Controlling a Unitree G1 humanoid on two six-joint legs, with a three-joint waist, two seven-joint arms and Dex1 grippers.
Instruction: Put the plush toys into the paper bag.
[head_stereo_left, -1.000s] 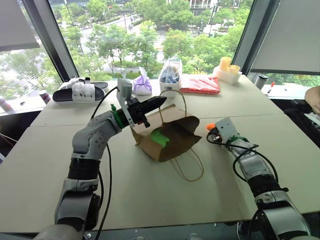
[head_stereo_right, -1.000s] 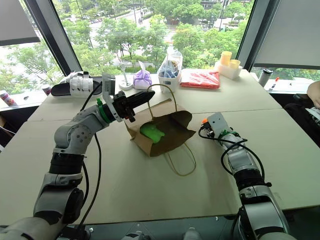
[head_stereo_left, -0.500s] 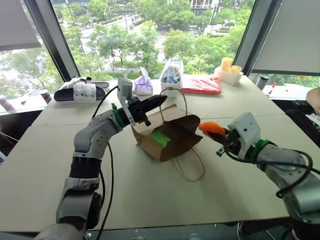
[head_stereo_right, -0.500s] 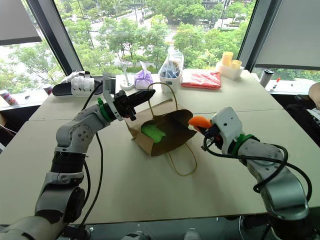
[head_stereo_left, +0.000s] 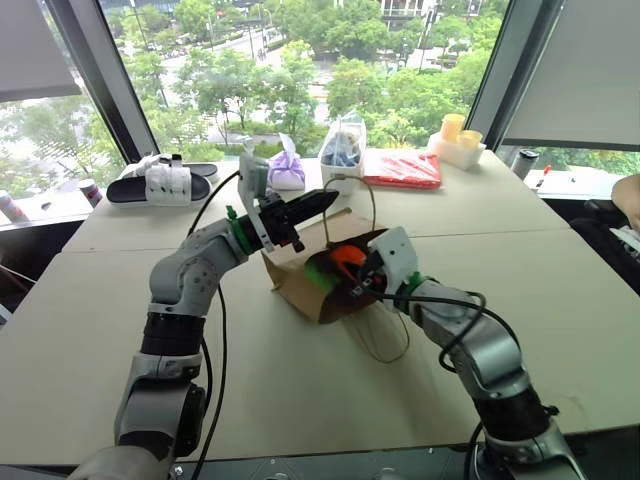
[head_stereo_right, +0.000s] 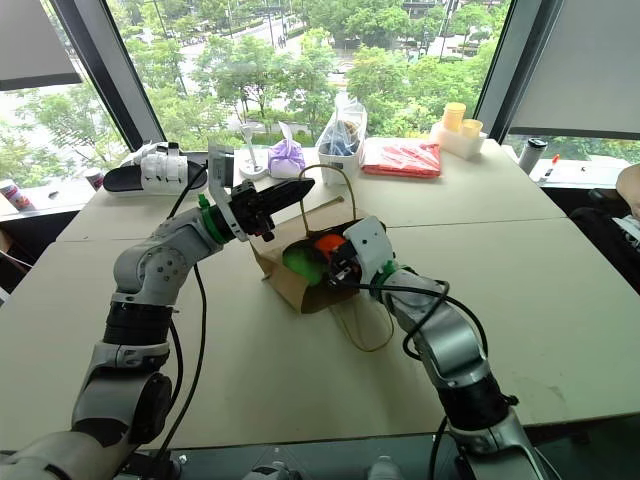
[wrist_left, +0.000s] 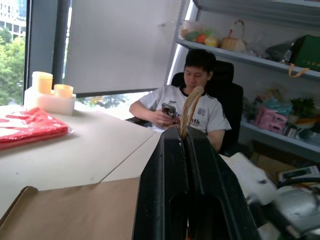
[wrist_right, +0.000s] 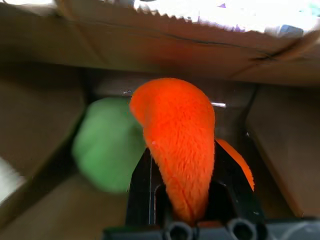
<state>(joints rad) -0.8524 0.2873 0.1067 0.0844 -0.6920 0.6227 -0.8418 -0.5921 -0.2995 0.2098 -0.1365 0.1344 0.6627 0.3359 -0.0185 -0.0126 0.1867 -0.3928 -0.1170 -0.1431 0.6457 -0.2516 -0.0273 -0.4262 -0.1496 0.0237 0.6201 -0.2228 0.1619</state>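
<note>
Right gripper (wrist_right: 182, 200): I see my right arm bent across the table, reaching into the mouth of the paper bag; its fingers are clamped on the orange toy.
Orange toy (wrist_right: 177, 145): bright, fuzzy plush, squeezed narrow between the black fingers, inside the bag opening.
Green toy (wrist_right: 107, 145): soft, rounded, lying inside the bag just beside the orange one.
Left gripper (head_stereo_left: 310, 205): my left arm is raised above the bag's rim, pointing across toward my right, fingers pressed together on a handle (wrist_left: 190, 107) of tan cord.
Paper bag (head_stereo_left: 300, 285): brown, lying on its side on the table (head_stereo_left: 300, 400), mouth facing me, second handle loop flat on the tabletop.
</note>
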